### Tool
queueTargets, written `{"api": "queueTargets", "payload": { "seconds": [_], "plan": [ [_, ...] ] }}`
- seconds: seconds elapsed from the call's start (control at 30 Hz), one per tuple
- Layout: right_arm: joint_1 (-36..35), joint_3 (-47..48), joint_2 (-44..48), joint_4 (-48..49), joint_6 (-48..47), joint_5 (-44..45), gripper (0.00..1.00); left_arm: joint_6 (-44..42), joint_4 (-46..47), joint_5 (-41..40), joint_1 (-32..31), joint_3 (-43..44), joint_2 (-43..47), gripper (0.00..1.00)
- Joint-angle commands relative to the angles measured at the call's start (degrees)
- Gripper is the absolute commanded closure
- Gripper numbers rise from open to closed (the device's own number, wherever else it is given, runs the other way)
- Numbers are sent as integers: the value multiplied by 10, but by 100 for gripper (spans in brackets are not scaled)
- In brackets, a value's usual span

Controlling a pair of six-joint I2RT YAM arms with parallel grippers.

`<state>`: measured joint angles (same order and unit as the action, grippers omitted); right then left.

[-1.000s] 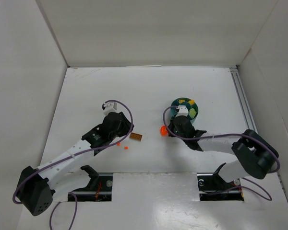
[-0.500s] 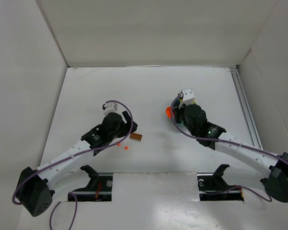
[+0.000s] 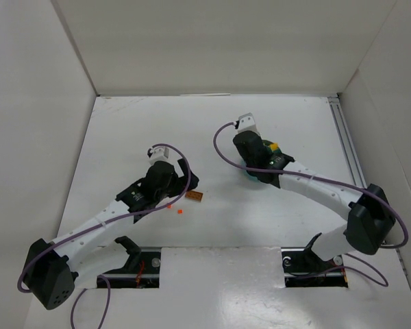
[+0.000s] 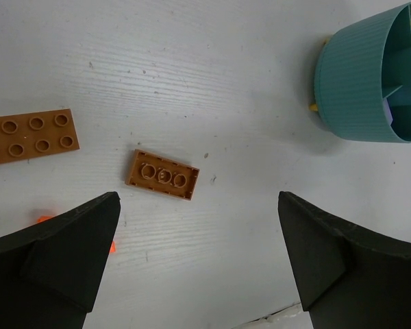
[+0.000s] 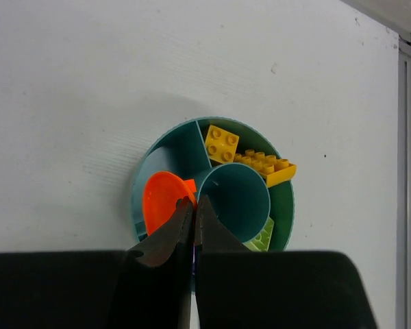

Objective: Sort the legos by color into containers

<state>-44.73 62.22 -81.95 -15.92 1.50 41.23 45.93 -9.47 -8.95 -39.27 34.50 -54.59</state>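
Observation:
In the left wrist view my left gripper (image 4: 197, 199) stands open well above the table, nothing between its fingers. A small brown brick (image 4: 162, 175) lies just ahead of it, a flat brown plate (image 4: 27, 133) farther left, and a red-orange bit (image 4: 44, 221) by the left finger. The teal tub (image 4: 349, 82) stands far right. Over that tub (image 5: 138, 188) my right gripper (image 5: 194, 202) is shut on the rim of a round red-orange piece (image 5: 161, 199), above the left compartment. Yellow bricks (image 5: 222, 144) fill the top compartment and a lime green one (image 5: 262, 236) lies lower right.
White walls close in the table on three sides. In the top view the right arm (image 3: 308, 185) covers most of the tub (image 3: 274, 146). A tiny red-orange piece (image 3: 180, 212) lies near the left arm (image 3: 109, 219). A rail (image 3: 346, 151) runs along the table's right edge.
My left gripper has opened wide in place. The right arm has carried the round red-orange piece from the table left of the tub up and over the tub.

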Motion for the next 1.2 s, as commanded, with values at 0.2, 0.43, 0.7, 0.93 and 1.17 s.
{"api": "queueTargets", "payload": {
  "seconds": [0.2,0.43,0.7,0.93,1.17],
  "plan": [
    [-4,59,-75,-30,24,79,100,0,-20,3,1,2,-11,1],
    [-4,90,-130,-53,36,98,100,36,-48,3,1,-16,2,1],
    [-4,135,-165,-118,96,133,85,100,-106,-15,1,-45,40,1],
    [-16,141,-166,-125,103,127,68,129,-136,-26,1,-51,46,1],
    [-27,114,-112,-74,14,50,66,153,-164,-47,1,-39,46,1]
  ]
}}
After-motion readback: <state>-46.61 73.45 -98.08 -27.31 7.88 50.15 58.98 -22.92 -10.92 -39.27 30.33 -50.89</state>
